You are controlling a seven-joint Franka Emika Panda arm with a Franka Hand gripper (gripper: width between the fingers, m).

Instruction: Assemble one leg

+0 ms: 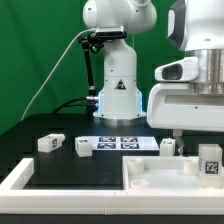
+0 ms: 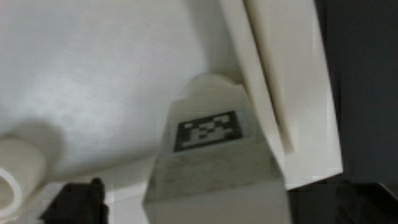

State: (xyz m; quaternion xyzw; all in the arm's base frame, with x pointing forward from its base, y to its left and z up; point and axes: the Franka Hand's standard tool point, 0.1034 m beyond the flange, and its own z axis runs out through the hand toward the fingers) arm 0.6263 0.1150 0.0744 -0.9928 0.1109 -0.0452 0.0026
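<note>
**One leg at the panel, work unfinished**

My hand (image 1: 188, 128) hung over the big white panel (image 1: 160, 175), near its right edge. I judged the job only partly done: three legs (image 1: 51, 143) lay loose on the worktop (image 1: 40, 160) beside the marker board (image 1: 118, 142). A tagged leg (image 2: 210, 135) filled my wrist view against the panel's rim, which the exterior view also showed. My fingers were open, not gripping it.

From the exterior view we look low across the desk (image 1: 60, 165) toward the arm's base (image 1: 118, 98). Our wrist view sits very close over the white panel (image 2: 107, 90), which both views share.
</note>
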